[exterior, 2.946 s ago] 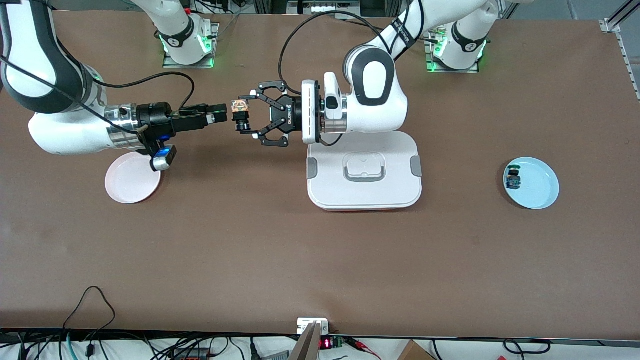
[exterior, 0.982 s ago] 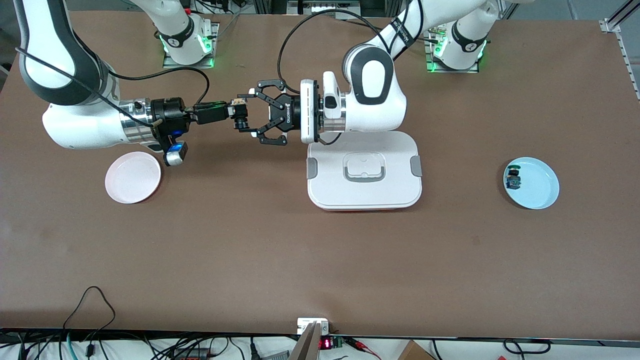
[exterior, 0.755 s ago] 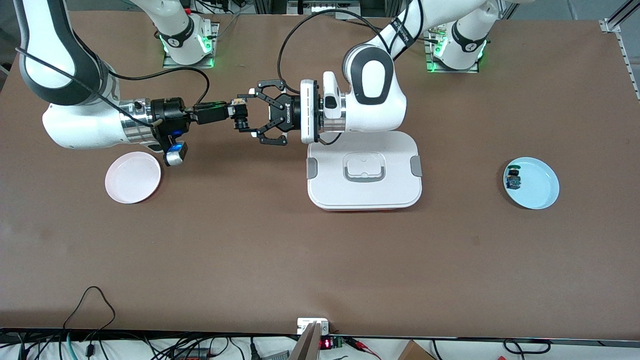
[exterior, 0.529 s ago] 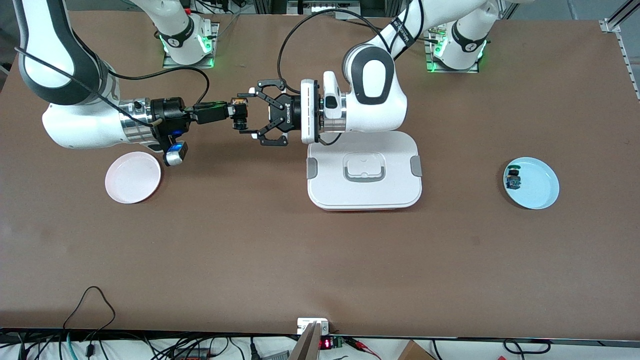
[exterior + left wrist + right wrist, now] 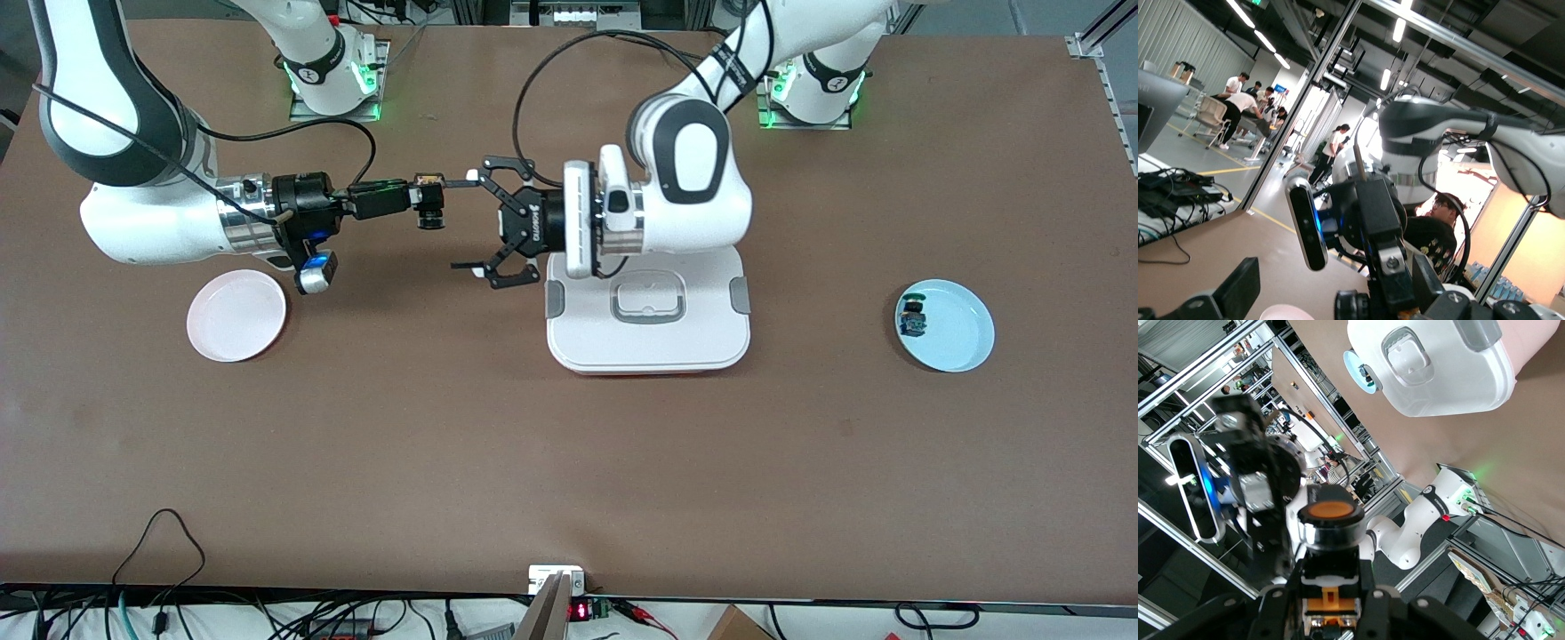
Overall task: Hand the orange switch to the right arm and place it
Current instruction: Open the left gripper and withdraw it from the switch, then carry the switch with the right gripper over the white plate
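The right gripper (image 5: 416, 197) is clamped on the orange switch (image 5: 430, 204) over bare table away from the pink plate (image 5: 236, 316), so I would carry it there slowly and release low. The switch's long axis lies crosswise to the fingers (orange cap toward the right wrist camera). The left gripper (image 5: 484, 227) hangs spread and empty beside the white box (image 5: 647, 307).

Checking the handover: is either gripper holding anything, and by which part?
The right gripper holds the black-bodied, orange-capped switch by its tan-orange block end. The left gripper is open, holding nothing.
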### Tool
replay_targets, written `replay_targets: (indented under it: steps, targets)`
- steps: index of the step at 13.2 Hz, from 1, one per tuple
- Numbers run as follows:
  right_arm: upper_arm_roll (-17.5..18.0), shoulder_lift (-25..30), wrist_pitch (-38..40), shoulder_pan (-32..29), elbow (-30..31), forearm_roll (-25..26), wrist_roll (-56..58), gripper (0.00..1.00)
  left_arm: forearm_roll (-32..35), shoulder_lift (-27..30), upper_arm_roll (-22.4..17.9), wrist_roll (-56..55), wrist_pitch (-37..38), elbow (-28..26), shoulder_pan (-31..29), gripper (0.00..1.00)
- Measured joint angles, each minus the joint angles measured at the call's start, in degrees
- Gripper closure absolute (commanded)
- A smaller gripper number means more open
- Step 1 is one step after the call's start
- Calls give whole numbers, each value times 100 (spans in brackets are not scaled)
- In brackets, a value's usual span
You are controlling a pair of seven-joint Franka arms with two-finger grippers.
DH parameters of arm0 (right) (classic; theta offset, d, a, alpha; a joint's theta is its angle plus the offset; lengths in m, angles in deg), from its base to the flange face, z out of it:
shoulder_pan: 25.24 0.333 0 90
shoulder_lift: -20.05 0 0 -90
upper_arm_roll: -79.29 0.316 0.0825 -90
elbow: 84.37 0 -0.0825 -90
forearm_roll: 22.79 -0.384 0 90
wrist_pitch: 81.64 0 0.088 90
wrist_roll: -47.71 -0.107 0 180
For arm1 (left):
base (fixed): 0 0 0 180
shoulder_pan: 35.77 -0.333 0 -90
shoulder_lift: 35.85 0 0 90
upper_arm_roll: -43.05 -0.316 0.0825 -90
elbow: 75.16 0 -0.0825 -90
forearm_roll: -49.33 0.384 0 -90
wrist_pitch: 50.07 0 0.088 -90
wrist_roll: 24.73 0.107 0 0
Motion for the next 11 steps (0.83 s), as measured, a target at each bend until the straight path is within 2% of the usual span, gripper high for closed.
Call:
replay_targets:
  steps: [3,7,9,11]
  targets:
    - [-18,-3,-14,-25,25,124,129,100,79,-80,-103,634,1373,-249,-983,0]
    - [-46,-23,-69,-270,131,1253,906,100,655,-929,-165,1187,3518,-210,-2623,0]
    - [-51,-24,-76,-415,141,1996,1245,100,922,-1189,-307,1318,3835,-64,-2923,0]
    - [-54,-24,-107,-530,142,2755,1655,100,1572,-1210,-749,1393,3850,394,-2950,0]
